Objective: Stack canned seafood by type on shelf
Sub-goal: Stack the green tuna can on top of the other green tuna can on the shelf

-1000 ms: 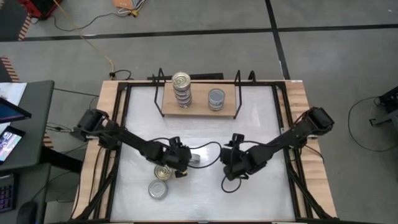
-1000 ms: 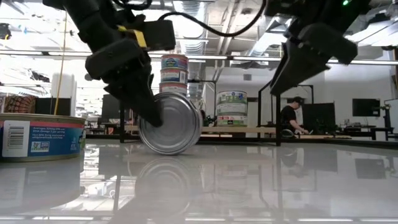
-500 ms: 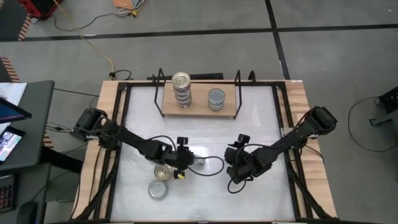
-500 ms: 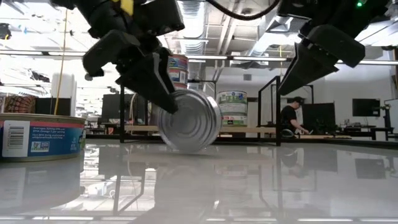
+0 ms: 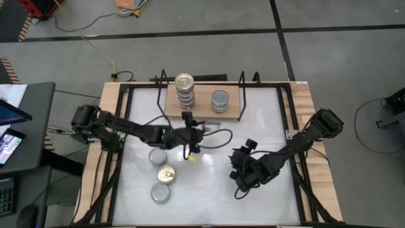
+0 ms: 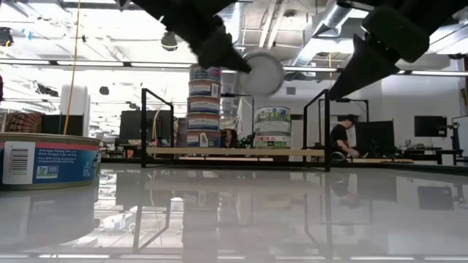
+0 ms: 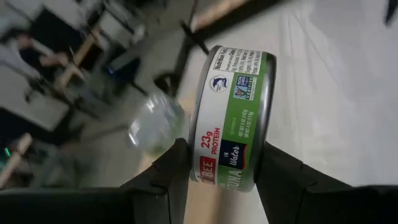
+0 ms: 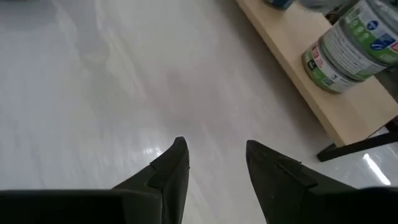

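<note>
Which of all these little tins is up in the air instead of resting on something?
The green-labelled tin clamped in the left tool, lifted above the table near the shelf. Every other tin sits on the shelf or the tabletop.

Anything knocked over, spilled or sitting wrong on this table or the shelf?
Nothing stands out. Both stacks stand straight on the shelf, three tins lie flat on the table, and the left hand carries one tin on edge.

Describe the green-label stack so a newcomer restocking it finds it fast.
Start at the light-wood shelf against the table's far edge. Two stacks stand on it: the tall stack and, beside it toward the right arm's side, the green-label stack. It is the shorter one, grey-topped where its neighbour's lid is gold.
</note>
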Tool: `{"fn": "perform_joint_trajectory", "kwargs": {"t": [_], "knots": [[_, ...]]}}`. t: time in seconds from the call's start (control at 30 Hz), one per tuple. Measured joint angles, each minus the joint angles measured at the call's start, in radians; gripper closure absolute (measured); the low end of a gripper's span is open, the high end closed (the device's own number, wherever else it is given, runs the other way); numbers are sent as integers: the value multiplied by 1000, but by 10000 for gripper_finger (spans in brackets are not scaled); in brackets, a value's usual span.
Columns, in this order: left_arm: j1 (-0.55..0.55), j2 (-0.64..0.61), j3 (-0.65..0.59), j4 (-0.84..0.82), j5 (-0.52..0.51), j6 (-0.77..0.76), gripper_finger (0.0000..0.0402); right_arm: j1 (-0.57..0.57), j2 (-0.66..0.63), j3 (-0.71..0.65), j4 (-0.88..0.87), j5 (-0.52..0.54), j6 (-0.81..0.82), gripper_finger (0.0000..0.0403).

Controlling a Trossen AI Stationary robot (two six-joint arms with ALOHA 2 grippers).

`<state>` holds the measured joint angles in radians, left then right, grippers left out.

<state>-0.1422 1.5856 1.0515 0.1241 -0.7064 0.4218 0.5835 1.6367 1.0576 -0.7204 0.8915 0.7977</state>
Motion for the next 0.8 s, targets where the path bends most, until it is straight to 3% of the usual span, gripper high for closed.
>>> {"fn": "perform_joint_trajectory", "kwargs": {"t": [0.2,0.33,0.6,0.8], "knots": [[87,22,0,214,41,236,255,33,4,0,1,53,75,207],[144,19,0,317,100,305,254,59,4,0,-1,75,112,207],[189,19,0,394,133,311,254,84,4,0,-1,118,148,207],[178,19,0,396,48,336,253,76,4,0,-1,159,147,207]]}}
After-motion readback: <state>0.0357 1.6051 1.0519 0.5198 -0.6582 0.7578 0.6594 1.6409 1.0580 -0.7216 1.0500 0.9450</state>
